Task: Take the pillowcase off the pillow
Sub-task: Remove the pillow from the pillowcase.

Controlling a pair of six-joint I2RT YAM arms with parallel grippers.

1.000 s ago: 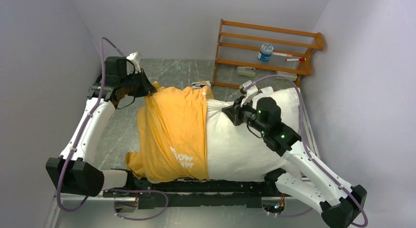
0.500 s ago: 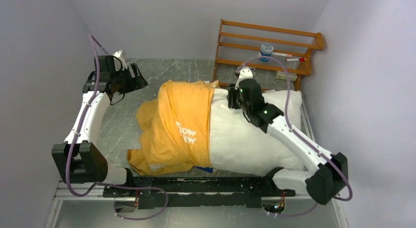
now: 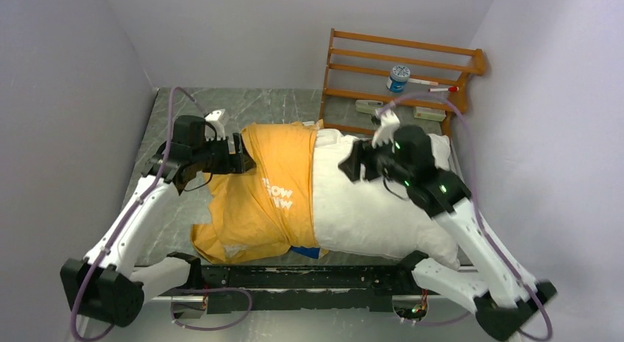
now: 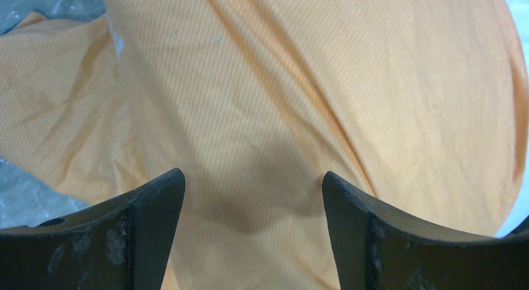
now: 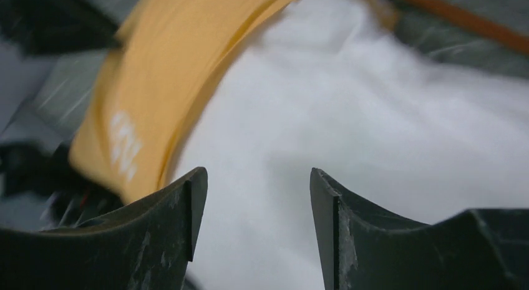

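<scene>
At the left of the top view, the left gripper (image 3: 240,154) sits at the upper left edge of the pillowcase (image 3: 274,182), a little below its top. In the left wrist view this gripper (image 4: 252,178) has its jaws spread wide with nothing between them; orange fabric (image 4: 293,84) fills the frame beyond, and I cannot tell whether the tips touch it.

The pillowcase lies orange-yellow side up, white lettering showing, wrapped around the left part of the pillow (image 3: 371,206). Its slack end is bunched on the grey marbled table (image 3: 184,202) at the lower left, and a sliver of blue shows under its lower edge near the centre.

The pillow stretches across the middle of the table, its right half bare and white.

The right gripper (image 3: 350,166) hangs over the bare pillow, just right of the pillowcase's edge. In the right wrist view it (image 5: 257,174) is wide open and holds nothing, with white pillow (image 5: 387,115) beneath.

At the upper right, a wooden rack (image 3: 412,45) leans against the wall with a small blue-and-white tub (image 3: 398,77) on it.
</scene>
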